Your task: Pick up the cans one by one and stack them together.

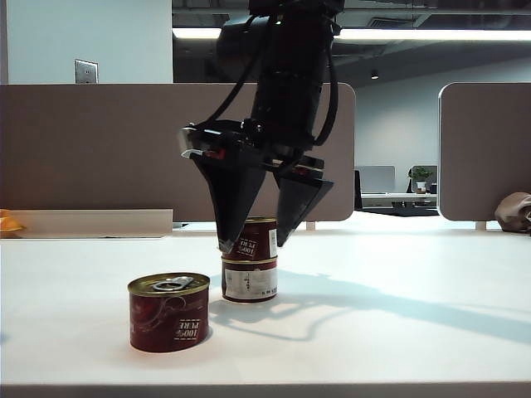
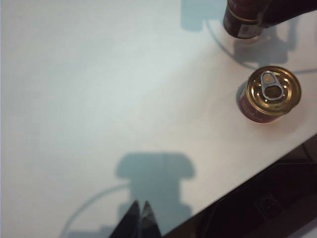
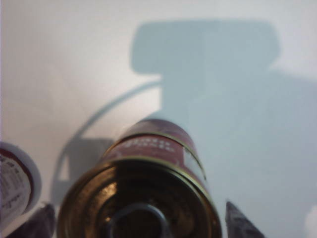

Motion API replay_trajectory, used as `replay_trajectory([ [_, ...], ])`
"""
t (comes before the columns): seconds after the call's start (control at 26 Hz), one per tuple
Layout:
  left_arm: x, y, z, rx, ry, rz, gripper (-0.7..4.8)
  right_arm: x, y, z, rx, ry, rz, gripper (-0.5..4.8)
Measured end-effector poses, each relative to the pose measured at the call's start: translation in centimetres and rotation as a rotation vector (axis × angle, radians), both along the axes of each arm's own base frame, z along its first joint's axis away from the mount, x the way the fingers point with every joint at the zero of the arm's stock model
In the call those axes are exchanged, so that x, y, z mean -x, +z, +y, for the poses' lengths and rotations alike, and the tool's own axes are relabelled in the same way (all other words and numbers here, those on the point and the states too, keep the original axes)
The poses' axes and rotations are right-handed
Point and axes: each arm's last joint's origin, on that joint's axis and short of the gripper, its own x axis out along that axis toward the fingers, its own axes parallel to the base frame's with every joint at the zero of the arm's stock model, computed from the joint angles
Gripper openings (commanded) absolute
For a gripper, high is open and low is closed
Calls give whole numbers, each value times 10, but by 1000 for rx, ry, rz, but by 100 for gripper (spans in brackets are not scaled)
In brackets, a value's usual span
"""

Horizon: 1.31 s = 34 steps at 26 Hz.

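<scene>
I see my right gripper (image 1: 255, 242) spread wide astride the two stacked dark-red, gold-rimmed tins (image 1: 250, 259), while the third squat tin (image 1: 169, 312) stands nearer the camera, leftward, closer to my shut left gripper (image 2: 138, 214).

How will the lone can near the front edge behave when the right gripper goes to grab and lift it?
The lone can looks rigid metal, so it should not crush. It stands upright, short and wide, so tipping seems unlikely. Its glossy label may be slightly slippery. The right gripper stands open around the two-can stack; the left gripper is shut, away.
</scene>
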Motion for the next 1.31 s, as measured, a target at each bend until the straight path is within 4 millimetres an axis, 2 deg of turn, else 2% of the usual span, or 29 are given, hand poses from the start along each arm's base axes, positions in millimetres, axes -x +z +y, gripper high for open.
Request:
replay_trajectory([
  [0.08,0,0,0,0,0,0,-6,0,2,0,0,0,0,442],
  [0.19,0,1,-1,21,-17,1,2,-1,20,4,-20,5,-21,442],
  [0.35,-4,4,-6,97,-77,-12,88,0,44,6,-50,-13,-42,439],
  [0.38,-6,5,-8,112,-86,-21,100,2,51,6,-59,-21,-46,420],
  [0.46,-10,5,-10,123,-95,-26,126,4,68,5,-83,-32,-64,339],
  [0.61,-21,3,-18,131,-136,-18,140,13,102,2,-119,-31,-93,167],
  [0.65,-24,3,-20,131,-143,-17,175,17,111,0,-130,-27,-102,111],
  [0.69,-28,2,-23,135,-147,-16,213,21,118,-2,-138,-27,-109,78],
  [0.77,-34,1,-27,142,-158,-16,289,30,134,-9,-162,-22,-132,41],
  [0.81,-37,0,-29,144,-161,-15,306,35,142,-14,-178,-21,-149,30],
  [0.84,-42,-2,-32,140,-164,-12,312,39,150,-18,-192,-21,-163,-6],
  [0.92,-59,-10,-42,127,-164,18,316,58,179,-36,-245,-21,-215,-6],
  [1.08,-72,-18,-51,137,-181,44,373,76,200,-55,-276,-29,-240,-6],
  [1.19,-86,-32,-62,190,-235,135,373,104,225,-81,-318,-38,-273,-6],
  [1.31,-93,-42,-69,225,-247,222,372,119,236,-96,-336,-49,-282,-6],
])
